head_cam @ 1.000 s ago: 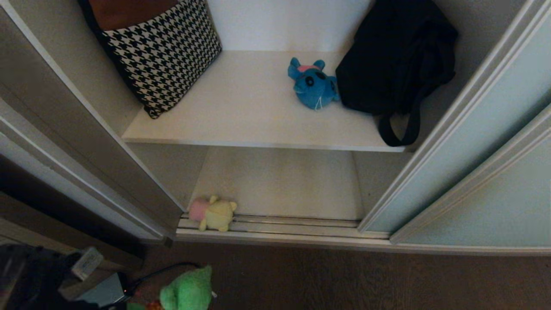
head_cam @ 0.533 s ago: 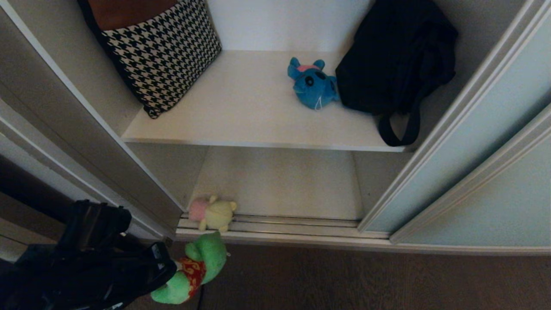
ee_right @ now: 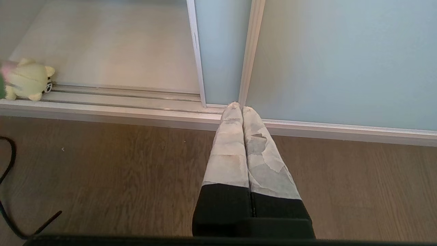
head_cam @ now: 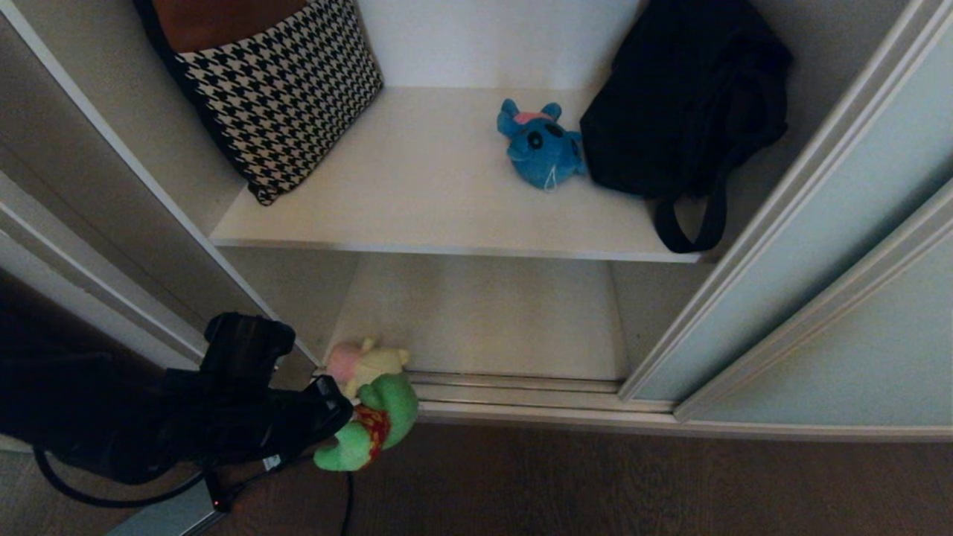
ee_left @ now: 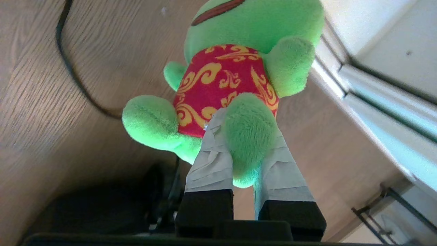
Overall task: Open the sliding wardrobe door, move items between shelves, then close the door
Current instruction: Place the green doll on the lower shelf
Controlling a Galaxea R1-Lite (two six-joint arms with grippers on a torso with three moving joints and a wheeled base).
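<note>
Change: left pincer (head_cam: 335,435) has risen from the lower left corner of the head view toward the wardrobe opening, carrying the green plush (head_cam: 372,426); it now hangs just before the bottom track, overlapping the yellow plush (head_cam: 370,363) in that view.
Meaning: judged as a transfer under way; the green plush looks bound for a shelf, placement not yet done.
Left pincer grip: narrow, taped fingers (ee_left: 211,160) clamped on one leg of the green plush.
Green plush: fuzzy pile, rounded limbs, red bib with gold scrollwork.
Floor (head_cam: 633,484): brown wood grain, a black cable (ee_left: 73,65) lying across it.
Right pincer (ee_right: 241,110): parked low over the floor, taped fingers pressed together, empty.
Yellow plush: pale, soft, pink part, on the lower shelf (head_cam: 491,320) at the track.
Sliding wardrobe door (head_cam: 841,246): frosted blue-green glass, slid open to the right.
Upper shelf (head_cam: 417,186): smooth off-white board.
Blue plush (head_cam: 542,145): on the upper shelf, touching a black bag (head_cam: 685,97).
Houndstooth cushion (head_cam: 283,89): woven, leaning at the left.
</note>
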